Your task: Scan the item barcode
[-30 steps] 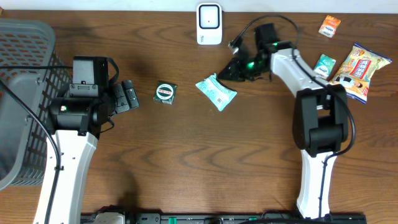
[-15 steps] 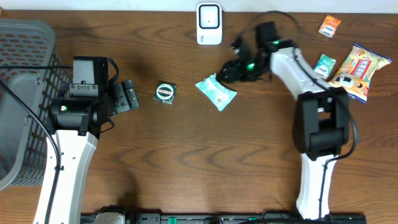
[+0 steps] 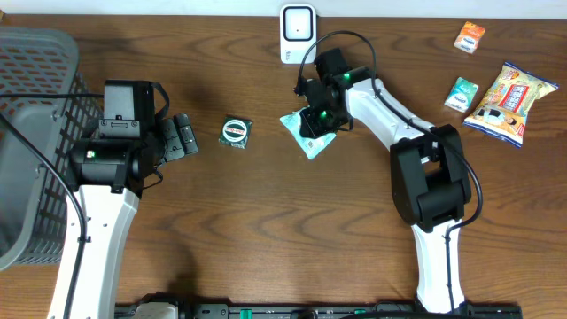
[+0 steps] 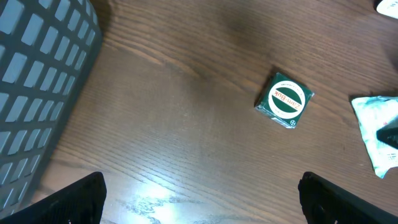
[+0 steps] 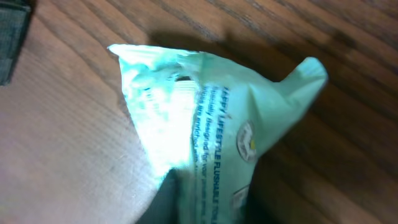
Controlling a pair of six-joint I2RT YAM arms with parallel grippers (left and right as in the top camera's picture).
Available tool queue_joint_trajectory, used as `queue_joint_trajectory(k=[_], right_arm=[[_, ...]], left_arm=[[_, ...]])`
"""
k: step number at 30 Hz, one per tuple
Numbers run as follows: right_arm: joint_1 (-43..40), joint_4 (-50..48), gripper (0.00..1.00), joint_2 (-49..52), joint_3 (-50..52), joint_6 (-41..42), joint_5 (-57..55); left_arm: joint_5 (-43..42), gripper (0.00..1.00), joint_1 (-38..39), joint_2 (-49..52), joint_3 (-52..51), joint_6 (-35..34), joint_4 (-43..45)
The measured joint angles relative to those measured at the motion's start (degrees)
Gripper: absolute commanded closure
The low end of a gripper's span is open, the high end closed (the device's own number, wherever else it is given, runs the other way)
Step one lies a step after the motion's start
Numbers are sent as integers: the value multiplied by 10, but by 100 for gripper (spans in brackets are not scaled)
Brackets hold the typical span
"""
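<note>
Packet (image 5: pixel 211 124) | pinched by right pincer (image 5: pixel 208 202) | left pincer (image 4: pixel 202 200) spread wide

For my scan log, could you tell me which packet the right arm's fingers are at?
The pale green wipes packet mid-table, just below the white scanner; the teal packet, orange packet and snack bag lie apart at the far right.

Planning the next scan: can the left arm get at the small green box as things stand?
Probably yes: the left gripper is open and nothing stands between it and the green box.
</note>
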State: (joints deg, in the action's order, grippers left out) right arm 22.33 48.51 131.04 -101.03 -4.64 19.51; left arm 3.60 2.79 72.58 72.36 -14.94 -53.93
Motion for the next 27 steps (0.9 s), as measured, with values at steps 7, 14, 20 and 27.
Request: queue_joint_trajectory(k=[7,14,20,27], right_arm=[[-2,3,99,0,-4,14,26],[-35,-43,99,3,-4,18,179],[-94,-133,99,-21,-4,31,282],[-119,-190,99,-111,-4,49,308]], left_arm=[[0,2,0,0,0,0,0],[0,2,0,0,0,0,0],[0,2,0,0,0,0,0],[0,2,0,0,0,0,0]])
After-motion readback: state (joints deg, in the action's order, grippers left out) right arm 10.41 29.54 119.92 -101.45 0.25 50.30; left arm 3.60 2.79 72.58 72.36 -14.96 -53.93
